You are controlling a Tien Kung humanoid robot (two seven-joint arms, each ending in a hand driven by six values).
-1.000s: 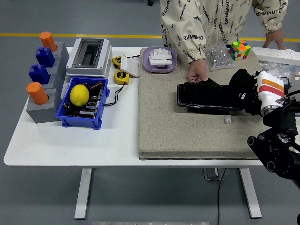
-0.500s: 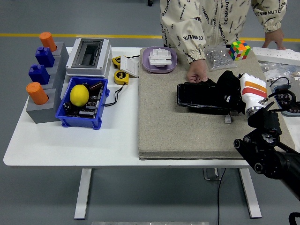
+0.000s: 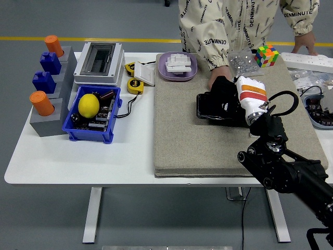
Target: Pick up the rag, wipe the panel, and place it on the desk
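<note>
A black panel [image 3: 206, 108] lies on the grey mat [image 3: 182, 135] at the table's middle right. My right hand [image 3: 228, 100], white with orange and red stripes, presses down on the panel's left half. It is shut on a dark rag [image 3: 221, 87], which is hard to tell from the black panel. My arm covers the panel's right half. A person stands at the far side, and one hand [image 3: 214, 79] rests at the panel's far left corner, partly behind my hand. The left arm is out of view.
A Rubik's cube [image 3: 266, 55] and a bag of small parts [image 3: 241, 61] sit behind the panel. A purple tray [image 3: 177, 66], tape measures [image 3: 134, 85], a grey box [image 3: 99, 62] and a blue bin [image 3: 83, 130] with a lemon [image 3: 88, 105] stand left. A power strip [image 3: 315, 62] is at the far right.
My right hand has slid leftward across the panel with the rag, from its right end to its left half. The person's hand stays at the panel's far corner.
</note>
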